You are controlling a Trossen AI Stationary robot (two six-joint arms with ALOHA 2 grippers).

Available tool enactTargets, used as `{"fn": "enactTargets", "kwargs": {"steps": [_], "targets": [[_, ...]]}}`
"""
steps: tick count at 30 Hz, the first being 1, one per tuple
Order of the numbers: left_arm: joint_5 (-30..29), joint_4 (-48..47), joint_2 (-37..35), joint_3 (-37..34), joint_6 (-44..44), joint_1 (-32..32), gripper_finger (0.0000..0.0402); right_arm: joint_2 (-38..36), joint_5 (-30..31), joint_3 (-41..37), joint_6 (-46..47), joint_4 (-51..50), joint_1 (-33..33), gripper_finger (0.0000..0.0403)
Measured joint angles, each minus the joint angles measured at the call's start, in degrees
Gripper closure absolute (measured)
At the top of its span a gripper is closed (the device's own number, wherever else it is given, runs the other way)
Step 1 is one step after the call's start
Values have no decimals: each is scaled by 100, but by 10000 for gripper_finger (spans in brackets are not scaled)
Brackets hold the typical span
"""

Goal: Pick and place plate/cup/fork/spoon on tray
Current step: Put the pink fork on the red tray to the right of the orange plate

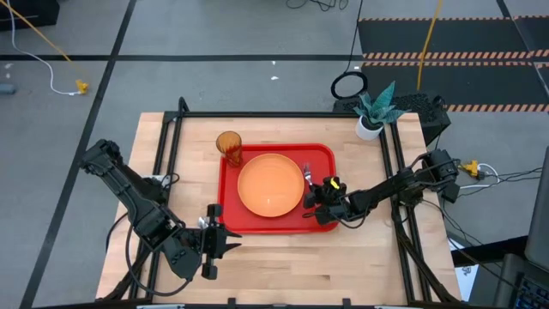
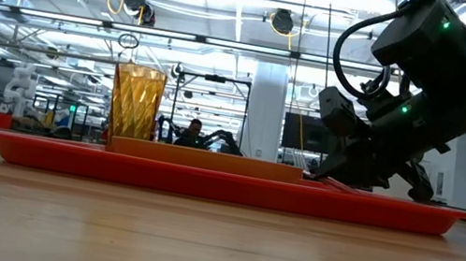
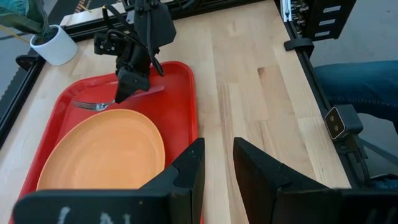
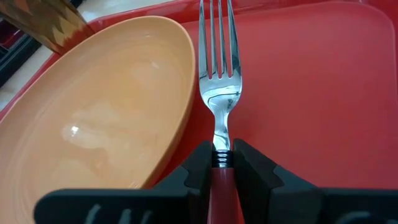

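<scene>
The red tray [image 1: 324, 156] lies mid-table. On it rest the orange plate [image 1: 270, 184] and, at its far left corner, the upright amber cup [image 1: 228, 146]. The fork [image 4: 217, 81] lies on the tray floor just right of the plate, tines toward the far edge. My right gripper [image 1: 314, 192] is low over the tray, shut on the fork's red handle. My left gripper [image 1: 221, 239] hovers open above the table at the tray's near left corner, with nothing between its fingers [image 3: 255, 168]. The spoon is partly in view beside my left gripper, left of the tray. My right gripper pinches the fork's pinkish-red handle [image 4: 221, 177] between its two fingers, at the end where it meets the metal neck. The fingers slant down from the table's near right side and lie along the fork. The fork lies flat on the tray beside the plate's rim.
A potted plant [image 1: 372, 112] in a white pot stands at the table's far right corner. Black frame rails [image 1: 163, 172] run along the table's left, right and far sides. Bare wood [image 1: 343, 266] stretches between the tray and the near edge.
</scene>
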Motion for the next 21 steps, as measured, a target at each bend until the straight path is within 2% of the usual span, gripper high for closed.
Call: {"fn": "enactTargets", "kwargs": {"steps": [21], "targets": [[0, 0, 0, 0, -11, 1, 314, 0, -26, 0, -188, -1, -2, 357]]}}
